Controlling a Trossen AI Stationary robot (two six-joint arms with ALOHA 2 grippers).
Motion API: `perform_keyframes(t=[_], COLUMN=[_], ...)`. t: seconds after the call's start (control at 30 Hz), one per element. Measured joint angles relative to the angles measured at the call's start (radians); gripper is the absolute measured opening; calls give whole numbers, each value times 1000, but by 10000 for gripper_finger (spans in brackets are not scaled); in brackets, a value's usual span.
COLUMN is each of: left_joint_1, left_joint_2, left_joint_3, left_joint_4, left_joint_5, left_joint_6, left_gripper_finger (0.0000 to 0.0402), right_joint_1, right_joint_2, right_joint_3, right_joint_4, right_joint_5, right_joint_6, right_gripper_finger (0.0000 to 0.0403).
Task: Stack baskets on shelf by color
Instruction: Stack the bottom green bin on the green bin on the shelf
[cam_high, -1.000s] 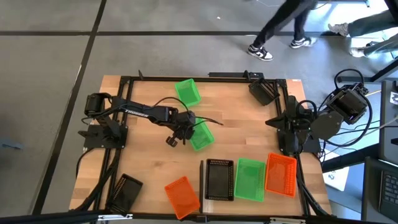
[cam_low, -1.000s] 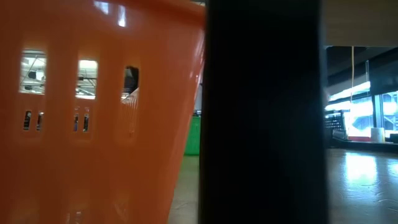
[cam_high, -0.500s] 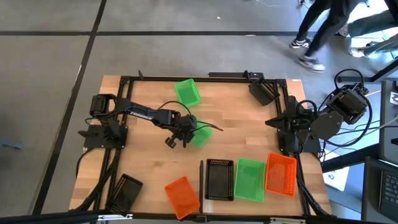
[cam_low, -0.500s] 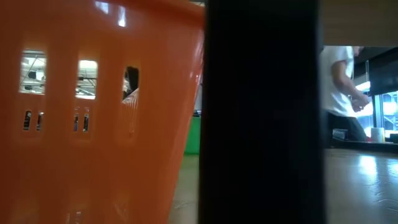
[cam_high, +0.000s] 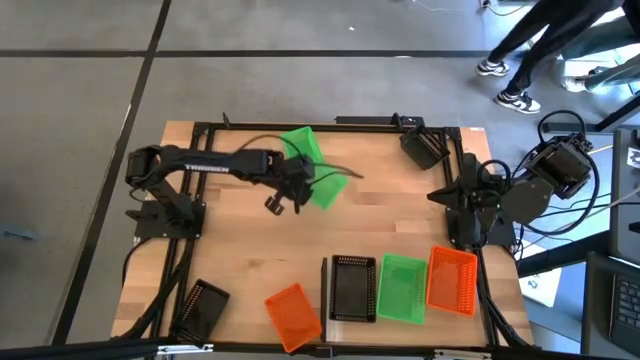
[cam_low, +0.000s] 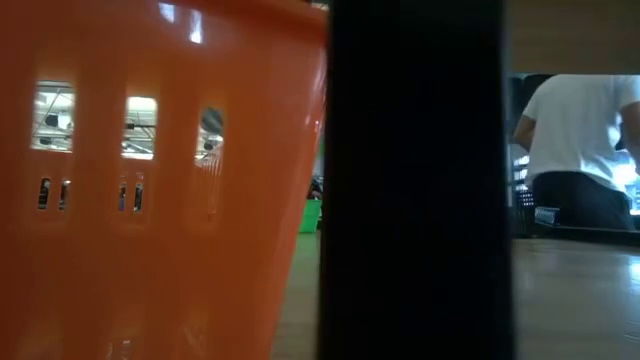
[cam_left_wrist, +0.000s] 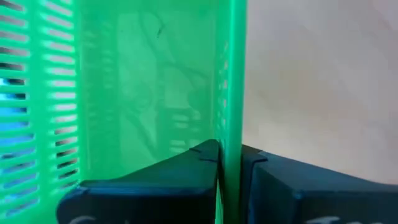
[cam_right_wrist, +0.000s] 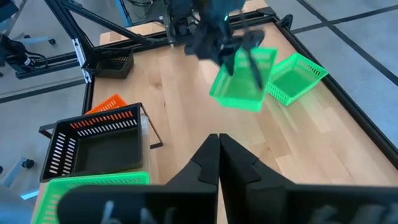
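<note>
1. Left gripper (cam_high: 297, 190): seen from above, the dark left arm reaches across the wooden tabletop (cam_high: 240, 250). Its two fingers are pressed together on the thin rim wall of a bright green basket (cam_high: 325, 187), pinching it. In the left wrist view the green wall (cam_left_wrist: 231, 93) runs straight up between the two dark fingertips (cam_left_wrist: 205, 152). The held basket hangs tilted in the right wrist view, above the planks.

2. Held basket, material: translucent green plastic, rectangular, with rows of narrow slots cut through its sides (cam_left_wrist: 37, 93).

3. Just beyond the left gripper, toward the table's far edge, a second green basket (cam_high: 301, 146) lies on the wood, partly behind the held one.

4. On the near side of the left gripper, at the table's front edge, an orange basket (cam_high: 294, 312) sits at an angle. To the left of it, a black basket (cam_high: 203, 305) rests by the frame.

5. Further right along the front edge lies the shelf (cam_high: 356, 318), a pale flat board. On it, side by side, stand a black basket (cam_high: 352, 288), a green basket (cam_high: 402, 288) and another orange basket (cam_high: 451, 279), all slotted plastic and rectangular.

6. Right gripper (cam_right_wrist: 218, 142): the right arm is folded at the table's right edge, well apart from the left gripper. Its dark fingers are pressed together on nothing.

7. The low view is filled by a smooth orange basket wall (cam_low: 150, 180) with small cut-out slots, beside a broad dark upright.
</note>
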Motion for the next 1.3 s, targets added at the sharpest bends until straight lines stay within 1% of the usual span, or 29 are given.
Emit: perform_keyframes(t=[0.17, 0.27, 0.37, 0.5, 0.6, 0.7, 0.83, 0.9, 1.0, 1.1, 1.3], left_joint_1=[25, 15, 1, -13, -24, -39, -54, -62, -74, -84, -92], left_joint_2=[-7, -8, -8, -8, -8, -7, -7, -7, -7, -7, -7], left_joint_3=[157, 238, 290, 339, 352, 352, 352, 352, 352, 352, 352], left_joint_4=[-87, -84, -83, -80, -77, -62, -58, -55, -36, -24, -25], left_joint_5=[-25, -139, -240, -320, -364, -412, -430, -431, -451, -459, -476], left_joint_6=[71, 166, 273, 356, 418, 448, 456, 454, 453, 453, 451], left_gripper_finger=[0, 0, 0, 0, 0, 0, 0, 0, 0, 0, 0], right_joint_1=[0, 0, -19, -74, -125, -180, -253, -295, -361, -416, -490], right_joint_2=[0, 4, 5, 15, 33, 62, 107, 136, 184, 234, 295], right_joint_3=[0, 0, 0, 0, 0, 0, 0, 0, 0, 0, 0], right_joint_4=[-1, -6, -5, -5, -5, 4, 53, 91, 149, 220, 349], right_joint_5=[19, 22, 24, 33, 51, 46, 48, 50, 51, 51, 14], right_joint_6=[20, 30, 36, 55, 31, -15, -92, -126, -159, -245, -365], right_gripper_finger=[0, 0, 1, 6, 29, 66, 116, 133, 145, 147, 148])
